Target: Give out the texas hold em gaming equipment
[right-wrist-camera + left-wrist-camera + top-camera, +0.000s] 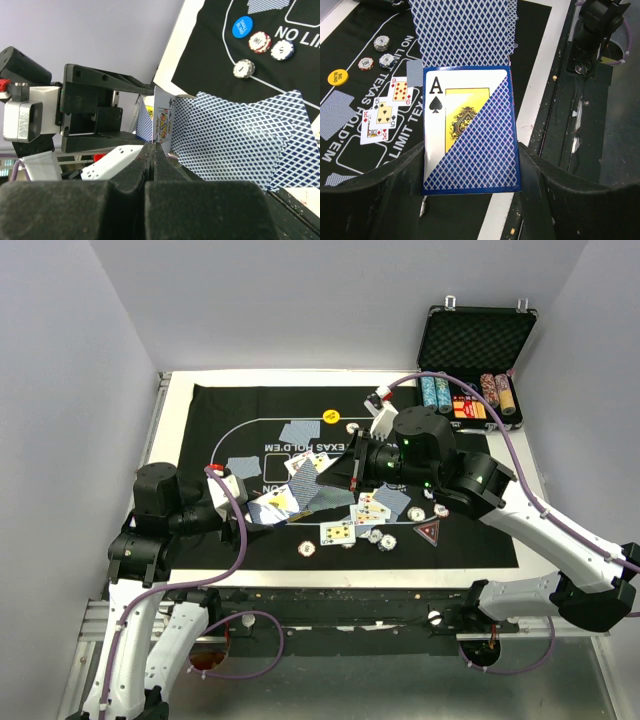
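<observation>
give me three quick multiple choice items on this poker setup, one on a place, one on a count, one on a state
1. Where do the stacked chips stand?
a) on the felt mat
b) in the left gripper
c) in the open case

2. In the right wrist view, how many chips lie by the blue button?
a) three
b) one
c) six

3. The left gripper is:
a) open and empty
b) shut on a deck of cards
c) shut on a single chip

Answers:
1 c: the chip stacks stand inside the case at the far right corner of the table.
2 a: three chips sit just below the blue button.
3 b: the left gripper has its fingers against both sides of the deck.
</observation>
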You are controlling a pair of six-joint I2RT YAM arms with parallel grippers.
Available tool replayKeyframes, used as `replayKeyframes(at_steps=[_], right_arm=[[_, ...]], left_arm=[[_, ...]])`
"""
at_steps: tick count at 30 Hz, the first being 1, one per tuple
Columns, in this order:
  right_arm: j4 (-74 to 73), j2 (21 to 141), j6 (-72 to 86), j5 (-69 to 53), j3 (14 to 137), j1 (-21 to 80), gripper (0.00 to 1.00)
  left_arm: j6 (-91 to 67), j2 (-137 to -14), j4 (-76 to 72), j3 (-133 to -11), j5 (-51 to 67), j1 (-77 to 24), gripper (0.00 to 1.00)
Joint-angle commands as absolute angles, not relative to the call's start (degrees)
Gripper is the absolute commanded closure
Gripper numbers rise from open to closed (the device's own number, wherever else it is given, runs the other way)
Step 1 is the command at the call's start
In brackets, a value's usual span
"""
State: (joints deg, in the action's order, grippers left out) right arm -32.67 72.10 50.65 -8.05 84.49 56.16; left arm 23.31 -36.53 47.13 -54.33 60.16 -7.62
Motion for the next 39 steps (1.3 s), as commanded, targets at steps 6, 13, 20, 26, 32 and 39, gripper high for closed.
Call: replayKeyframes(at_steps=[6,13,20,26,32,39], right_arm=[[-36.74,70.93,48.96,-4.74,86.75,52.83,0.99],[-36.74,70.40,46.94,-8.95,86.84,40.36,0.99],[-32.79,72.51,45.09,-10.89,79.29,27.61,0.99],[-25.50,76.81,44.39,-9.50,70.41,19.17,0.99],[-19.26,85.76,42.63,-5.28,67.24,14.77,0.99],[-14.33,97.28,42.72,-1.85,67.68,13.62,0.99]], left_arm=[[22.49,-33.31,45.70,-51.86,61.52,-6.16,0.81],[23.91,-29.27,50.53,-46.86,63.28,-3.17,0.81],[33.20,-29.35,58.69,-47.10,60.21,-1.23,0.81],[43.49,-32.78,67.05,-50.53,60.38,2.46,0.82],[52.45,-37.70,71.27,-50.01,60.38,6.06,0.81],[64.49,-39.81,73.04,-46.94,58.10,9.75,0.81]])
